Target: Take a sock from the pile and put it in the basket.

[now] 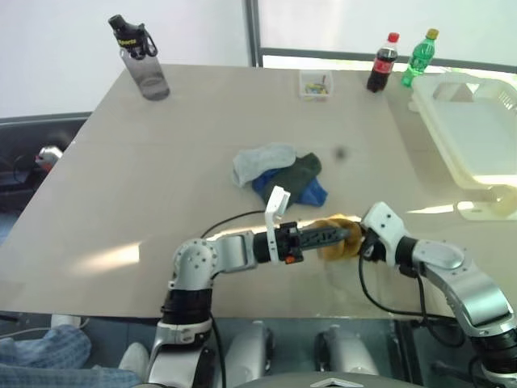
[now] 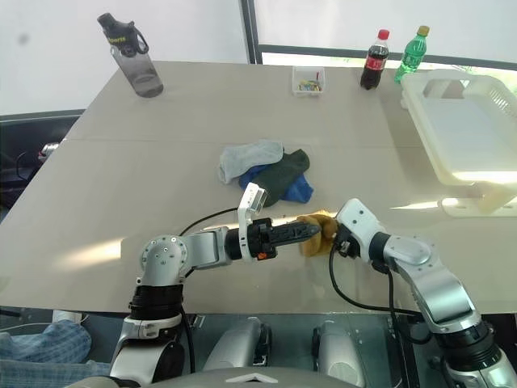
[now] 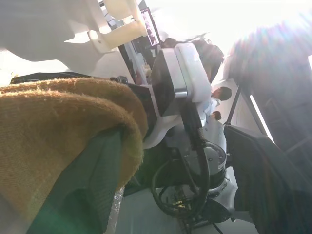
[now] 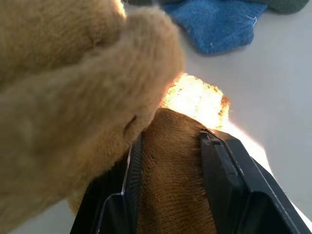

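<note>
A mustard-yellow sock hangs just above the table's near edge, and my right gripper is shut on it, the knit pinched between its black fingers. My left gripper points sideways at the sock from the left. It is open, and the sock drapes over one of its fingers. The pile lies mid-table just beyond both hands: a light blue, a dark green and a bright blue sock. The cream-white basket stands at the far right of the table.
A grey water bottle stands at the far left corner. A small clear box, a cola bottle and a green bottle line the far edge. A black cable trails over the table beside my left arm.
</note>
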Tool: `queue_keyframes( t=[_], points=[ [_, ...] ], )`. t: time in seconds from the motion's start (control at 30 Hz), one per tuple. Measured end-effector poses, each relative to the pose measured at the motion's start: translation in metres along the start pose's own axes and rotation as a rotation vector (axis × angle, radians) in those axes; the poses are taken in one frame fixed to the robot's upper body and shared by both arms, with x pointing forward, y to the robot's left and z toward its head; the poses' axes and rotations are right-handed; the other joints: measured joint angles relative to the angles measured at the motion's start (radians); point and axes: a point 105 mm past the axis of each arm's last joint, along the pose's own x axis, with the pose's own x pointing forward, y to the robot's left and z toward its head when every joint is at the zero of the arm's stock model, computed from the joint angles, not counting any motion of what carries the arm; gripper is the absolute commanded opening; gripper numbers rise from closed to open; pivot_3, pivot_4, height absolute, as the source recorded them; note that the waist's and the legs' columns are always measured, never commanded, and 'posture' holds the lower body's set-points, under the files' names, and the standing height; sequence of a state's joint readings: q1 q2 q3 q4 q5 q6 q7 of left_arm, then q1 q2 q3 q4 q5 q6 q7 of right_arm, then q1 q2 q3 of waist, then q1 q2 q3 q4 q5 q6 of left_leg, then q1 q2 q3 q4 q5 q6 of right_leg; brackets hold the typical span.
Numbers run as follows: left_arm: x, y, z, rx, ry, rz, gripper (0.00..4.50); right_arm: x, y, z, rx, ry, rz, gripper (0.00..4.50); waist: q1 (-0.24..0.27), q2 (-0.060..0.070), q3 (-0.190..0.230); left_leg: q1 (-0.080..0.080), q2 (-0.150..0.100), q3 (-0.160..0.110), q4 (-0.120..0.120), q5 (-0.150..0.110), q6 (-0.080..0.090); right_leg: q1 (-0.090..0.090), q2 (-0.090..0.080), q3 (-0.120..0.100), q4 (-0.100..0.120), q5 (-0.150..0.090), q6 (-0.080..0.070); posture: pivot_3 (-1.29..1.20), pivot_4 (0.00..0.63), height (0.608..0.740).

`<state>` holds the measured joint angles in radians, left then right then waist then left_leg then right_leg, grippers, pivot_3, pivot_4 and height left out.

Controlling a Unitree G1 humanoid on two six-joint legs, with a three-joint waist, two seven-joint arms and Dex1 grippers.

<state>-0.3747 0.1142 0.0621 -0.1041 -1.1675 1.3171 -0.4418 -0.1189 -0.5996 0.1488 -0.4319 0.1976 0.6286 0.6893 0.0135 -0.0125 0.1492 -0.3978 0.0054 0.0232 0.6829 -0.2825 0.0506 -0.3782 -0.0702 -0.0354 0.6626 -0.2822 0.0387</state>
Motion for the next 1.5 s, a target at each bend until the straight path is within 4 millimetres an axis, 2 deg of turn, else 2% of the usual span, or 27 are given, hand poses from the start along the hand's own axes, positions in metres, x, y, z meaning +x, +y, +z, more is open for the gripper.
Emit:
queue_keyframes(
  t=[0.17,0.37,0.57,0.67,0.77,0.8,1.07,1.17,1.27,1.37,1.5],
  points=[
    [0.002,0.004,0.000,0.005,0.000,0.010,3.53,-0.007,0.000,0.001,-0.028,0.031,0.016,1.92,0.001,0.000,0.001,-0.001,0.000,0.000,0.000,0.000,0.000,0.000,0.000,-0.001,-0.001,0.000,0.000,0.00,0.150,0.740],
    [0.007,0.012,0.004,0.008,-0.016,0.032,3.53,-0.025,-0.012,0.007,0.003,0.026,-0.002,1.92,0.001,0.001,0.002,-0.001,0.000,-0.001,0.000,0.000,0.000,0.000,0.000,-0.001,-0.001,0.000,0.000,0.00,0.150,0.740],
    [0.011,0.021,0.009,-0.003,-0.033,0.048,3.53,-0.046,-0.030,0.002,0.077,0.079,-0.062,1.92,0.002,0.001,0.002,-0.002,0.000,-0.001,0.000,0.000,0.001,0.000,-0.001,-0.002,-0.001,0.000,0.000,0.00,0.150,0.740],
    [0.013,0.024,0.007,-0.006,-0.025,0.056,3.66,-0.060,-0.035,0.001,0.120,0.099,-0.069,2.71,0.003,0.001,0.002,-0.002,0.000,-0.001,0.000,-0.001,0.002,0.000,-0.001,-0.002,-0.002,0.000,0.000,0.00,0.150,0.740],
    [0.016,0.024,0.004,-0.007,-0.010,0.049,3.66,-0.060,-0.025,0.003,0.162,0.083,-0.030,4.17,0.002,0.001,0.002,-0.002,0.000,-0.001,-0.001,-0.001,0.002,0.000,-0.001,-0.002,-0.002,0.000,0.000,0.00,0.150,0.740],
    [0.017,0.024,0.004,-0.010,-0.008,0.044,3.66,-0.059,-0.021,0.004,0.181,0.076,-0.012,4.47,0.001,0.001,0.002,-0.002,0.000,-0.001,-0.001,-0.001,0.002,0.000,-0.001,-0.002,-0.002,0.000,0.000,0.00,0.150,0.740],
    [0.016,0.025,0.004,-0.007,-0.003,0.041,3.66,-0.061,-0.012,0.021,0.314,-0.050,0.002,4.47,0.002,0.001,0.003,-0.002,0.000,-0.002,-0.001,-0.002,0.004,0.000,-0.001,-0.002,-0.002,0.000,0.000,0.00,0.150,0.740],
    [0.016,0.025,0.004,-0.006,-0.002,0.036,3.66,-0.051,-0.006,0.022,0.372,-0.074,0.005,4.47,0.001,0.001,0.003,-0.002,0.000,-0.001,-0.001,-0.001,0.003,0.000,-0.001,-0.002,-0.002,0.000,0.000,0.00,0.150,0.740],
    [0.016,0.026,0.004,-0.008,-0.001,0.041,3.66,-0.041,-0.009,0.022,0.388,-0.081,-0.022,4.47,0.000,0.001,0.003,-0.002,0.000,-0.001,-0.001,-0.002,0.003,0.000,-0.001,-0.002,-0.001,0.000,0.000,0.00,0.150,0.740],
    [0.018,0.026,0.005,-0.003,0.003,0.039,3.66,-0.028,-0.015,0.005,0.449,-0.040,-0.082,4.47,0.003,0.001,0.003,-0.003,0.000,-0.002,-0.001,-0.001,0.002,0.000,-0.001,-0.002,-0.001,0.000,0.000,0.00,0.150,0.740],
    [0.018,0.026,0.005,-0.003,0.002,0.040,3.66,-0.023,-0.018,-0.010,0.488,0.000,-0.105,4.47,0.001,0.001,0.003,-0.003,-0.001,-0.001,-0.001,-0.001,0.002,0.000,-0.001,-0.002,-0.002,0.000,0.000,0.00,0.150,0.740]
  ],
)
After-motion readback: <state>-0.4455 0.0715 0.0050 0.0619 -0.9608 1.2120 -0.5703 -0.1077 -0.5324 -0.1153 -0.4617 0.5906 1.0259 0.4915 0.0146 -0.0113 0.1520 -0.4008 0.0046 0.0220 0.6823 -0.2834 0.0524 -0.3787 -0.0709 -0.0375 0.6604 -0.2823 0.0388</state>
